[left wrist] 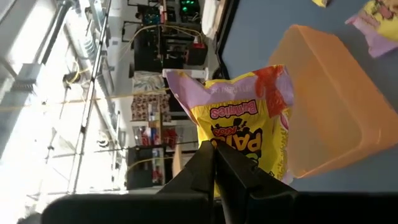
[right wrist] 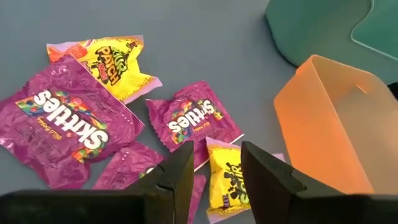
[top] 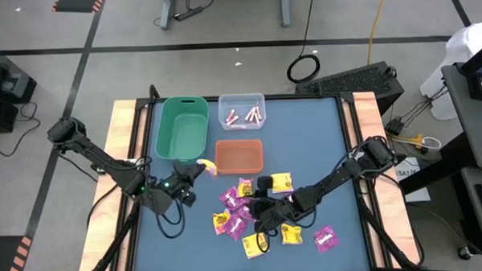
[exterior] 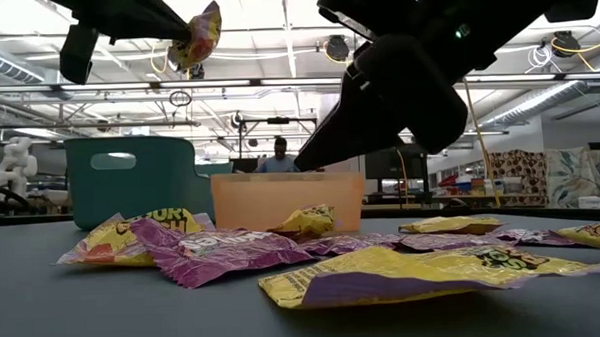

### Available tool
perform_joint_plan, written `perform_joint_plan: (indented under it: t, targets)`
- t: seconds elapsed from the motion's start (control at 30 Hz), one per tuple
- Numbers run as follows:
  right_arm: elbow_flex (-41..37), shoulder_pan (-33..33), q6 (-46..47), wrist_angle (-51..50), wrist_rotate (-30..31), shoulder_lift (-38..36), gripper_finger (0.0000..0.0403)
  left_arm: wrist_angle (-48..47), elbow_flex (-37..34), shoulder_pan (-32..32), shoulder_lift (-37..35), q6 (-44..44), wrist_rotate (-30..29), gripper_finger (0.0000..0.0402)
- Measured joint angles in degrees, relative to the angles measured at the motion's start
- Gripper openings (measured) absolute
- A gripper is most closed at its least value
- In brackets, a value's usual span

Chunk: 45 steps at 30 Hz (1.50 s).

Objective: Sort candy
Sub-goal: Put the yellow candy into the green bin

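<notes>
Nearest the low camera: yellow candy packet [exterior: 424, 272] flat on the blue table [top: 339, 172], purple Skittles packets [right wrist: 59, 121] and more yellow packets scattered just behind. Beyond, green bin [top: 182, 125], orange bin [top: 239, 156] and clear bin [top: 242, 109] with pink-white sticks [top: 246, 116] inside. Left tool [top: 197, 166] raised between green and orange bins, pinched closed on a yellow Sour Patch packet [left wrist: 245, 127] hanging clear of the table. Right tool [right wrist: 214, 177] over the scattered pile beside the orange bin, fingers parted, gripping nothing, a small yellow packet [right wrist: 225, 177] below the gap.
</notes>
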Motion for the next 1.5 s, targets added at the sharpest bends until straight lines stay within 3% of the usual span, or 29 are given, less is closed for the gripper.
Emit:
perform_joint_plan:
  t: [0.5, 0.9, 1.13, 1.3, 1.5]
  targets:
    - [0.0, 4.2, 6.3, -1.3, 0.5, -0.7, 0.0123, 1.3, 0.0, 2.7, 0.0, -21.4, 0.0, 0.0017]
    - [0.0, 8.3, 28.8, -32.5, 0.2, -12.4, 0.0123, 1.4, 0.0, 4.3, 0.0, -47.5, 0.0, 0.0017]
    - [0.0, 12.4, 38.7, -49.2, 0.1, -14.1, 0.0123, 1.4, 0.0, 4.5, 0.0, -67.1, 0.0, 0.0017]
    - [0.0, 13.7, 42.6, -50.7, 0.2, -13.0, 0.0123, 1.4, 0.0, 4.5, 0.0, -83.1, 1.1, 0.0017]
    - [0.0, 13.3, 43.2, -48.8, 2.0, -9.8, 0.0123, 3.0, 0.0, 4.4, 0.0, -86.3, 5.8, 0.0017]
